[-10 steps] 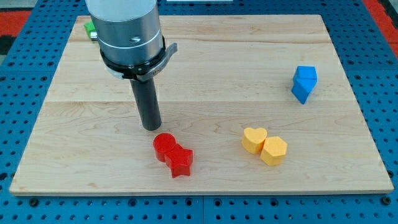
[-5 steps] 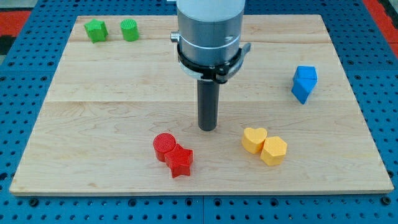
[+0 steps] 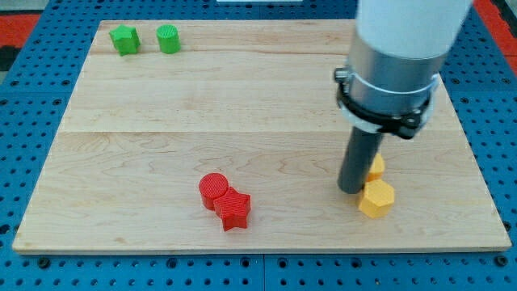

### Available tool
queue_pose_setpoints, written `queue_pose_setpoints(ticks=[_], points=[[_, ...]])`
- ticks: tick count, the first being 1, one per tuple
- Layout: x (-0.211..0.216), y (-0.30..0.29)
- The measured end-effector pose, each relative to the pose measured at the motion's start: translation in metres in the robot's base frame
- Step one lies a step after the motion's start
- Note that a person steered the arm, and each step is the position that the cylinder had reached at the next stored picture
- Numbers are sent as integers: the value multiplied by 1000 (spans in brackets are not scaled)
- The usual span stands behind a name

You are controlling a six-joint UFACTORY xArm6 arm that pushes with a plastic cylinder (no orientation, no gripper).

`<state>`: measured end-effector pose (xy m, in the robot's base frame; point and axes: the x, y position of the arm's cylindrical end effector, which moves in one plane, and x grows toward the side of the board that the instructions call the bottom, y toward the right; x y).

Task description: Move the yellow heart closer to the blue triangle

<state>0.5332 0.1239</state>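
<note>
The arm has no jaws, only a rod; my tip (image 3: pixel 350 190) stands at the left side of the yellow heart (image 3: pixel 375 167), mostly hiding it. The yellow hexagon (image 3: pixel 376 198) touches the heart's near side. The blue triangle is hidden. Red cylinder (image 3: pixel 214 188) and red star (image 3: pixel 233 209) touch, leftward on the worktop (image 3: pixel 161 145).
</note>
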Motion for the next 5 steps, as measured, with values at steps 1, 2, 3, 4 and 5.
queue_pose_setpoints(ticks=[1,2,3,4,5], points=[[-2,19],[-2,23],[-19,41],[-50,41],[-72,41]])
